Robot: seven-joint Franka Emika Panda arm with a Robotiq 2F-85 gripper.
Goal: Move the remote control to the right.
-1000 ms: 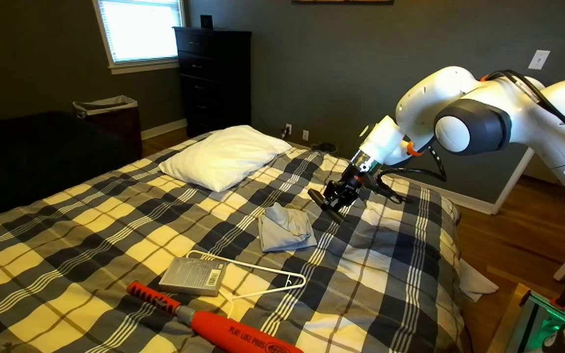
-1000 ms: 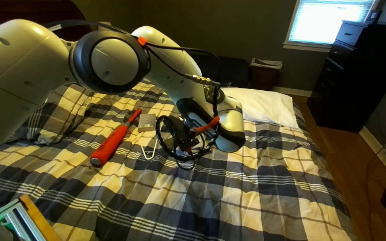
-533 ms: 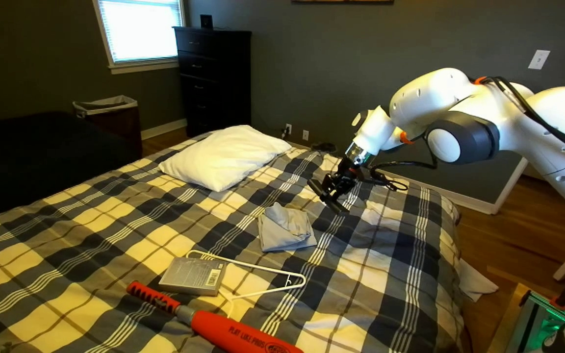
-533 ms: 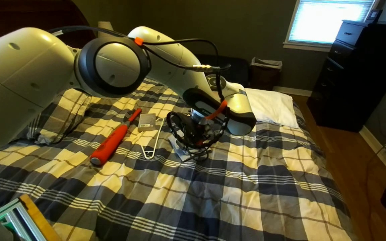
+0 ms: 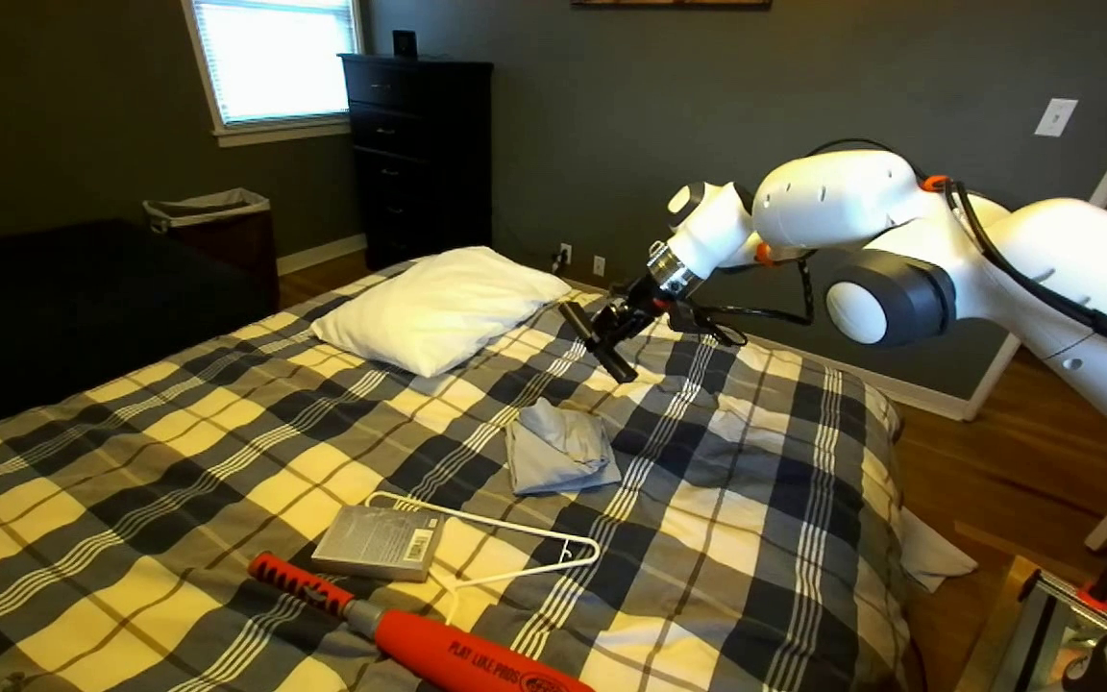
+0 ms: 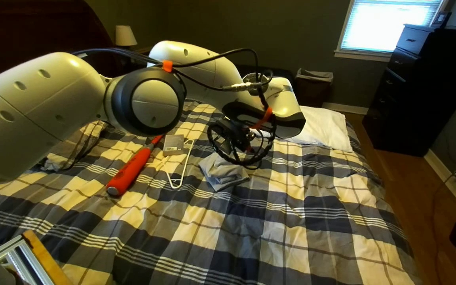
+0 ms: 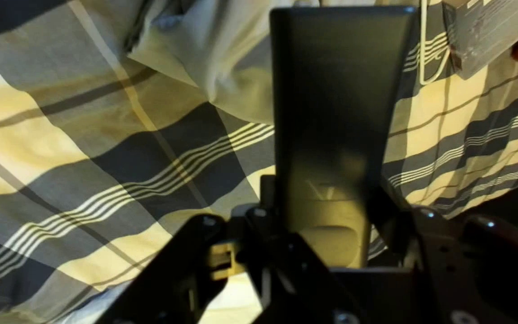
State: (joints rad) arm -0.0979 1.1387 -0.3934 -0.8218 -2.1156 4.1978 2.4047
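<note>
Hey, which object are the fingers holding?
The dark remote control: it's up between the fingers, while the red bat, hanger, grey box and cloth lie on the bed.

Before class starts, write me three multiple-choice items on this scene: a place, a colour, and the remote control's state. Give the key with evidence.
1. What lies between the bat and the grey cloth?
A) a pillow
B) a laundry basket
C) a white hanger

2. What is the bat's main colour?
A) blue
B) red
C) green

3. The remote control is:
A) gripped by the fingers
B) lying against the bat
C) tucked under the cloth

Key:
1 C: the hanger sits between them in both exterior views.
2 B: it shows mostly red in both exterior views.
3 A: the wrist view shows it held between the fingers.
</note>
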